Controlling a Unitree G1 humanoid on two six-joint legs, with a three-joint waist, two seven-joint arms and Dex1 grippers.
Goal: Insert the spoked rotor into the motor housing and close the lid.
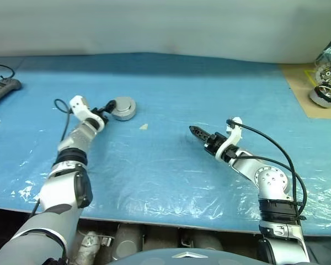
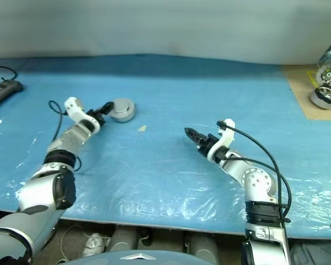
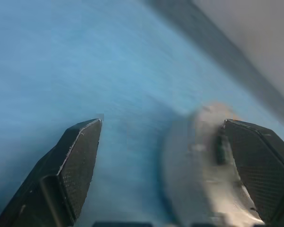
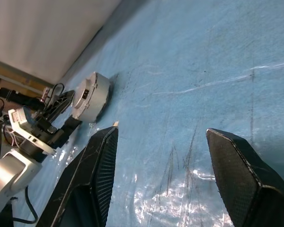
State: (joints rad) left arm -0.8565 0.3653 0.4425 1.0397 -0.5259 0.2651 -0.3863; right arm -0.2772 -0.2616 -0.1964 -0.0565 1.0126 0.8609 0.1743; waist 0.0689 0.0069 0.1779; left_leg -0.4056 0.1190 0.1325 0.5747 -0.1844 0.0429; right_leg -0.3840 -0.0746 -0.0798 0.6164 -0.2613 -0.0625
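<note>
A plain grey round puck lies on the blue sheet at the far left. My left gripper is at its near-left side, open. In the left wrist view the puck sits between the wide-apart fingers, close against one finger, with a gap to the other. My right gripper hovers over the middle of the sheet, open and holding nothing. It points toward the puck. The spoked rotor and the round, dark-rimmed motor housing sit on a tan board at the far right, away from both grippers.
A blue plastic sheet covers the table down to its front edge. A small pale scrap lies right of the puck. A black power strip lies at the far left edge. The tan board fills the far right corner.
</note>
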